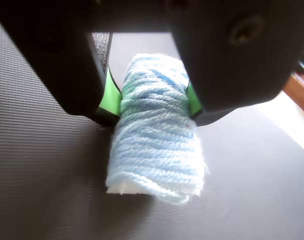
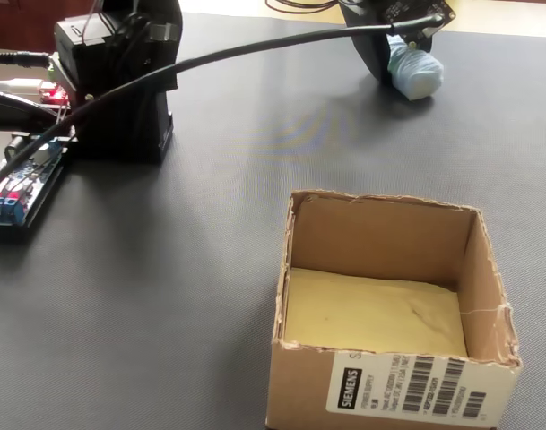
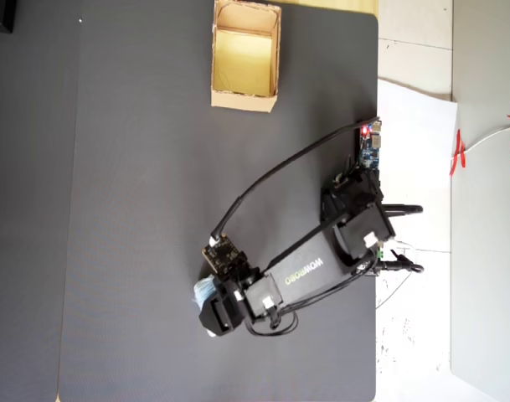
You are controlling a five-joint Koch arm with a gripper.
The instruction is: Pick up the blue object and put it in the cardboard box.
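The blue object (image 1: 154,145), a pale blue wad of wound yarn, sits between my gripper's (image 1: 152,100) green pads (image 1: 111,97), which press on both of its sides. Its lower end is at the dark mat; I cannot tell whether it touches. In the fixed view the blue object (image 2: 416,73) pokes out below the gripper (image 2: 394,58) at the far right of the mat. From overhead, the gripper (image 3: 206,297) hides most of the blue object (image 3: 201,290). The cardboard box (image 2: 380,204) stands open and empty in the foreground, far from the gripper (image 3: 244,101).
The arm's black base (image 2: 120,90) and a circuit board (image 2: 21,184) stand at the left of the fixed view. A black cable (image 2: 255,45) arches from base to wrist. The dark mat (image 3: 137,209) ends near the base at a white sheet (image 3: 414,134).
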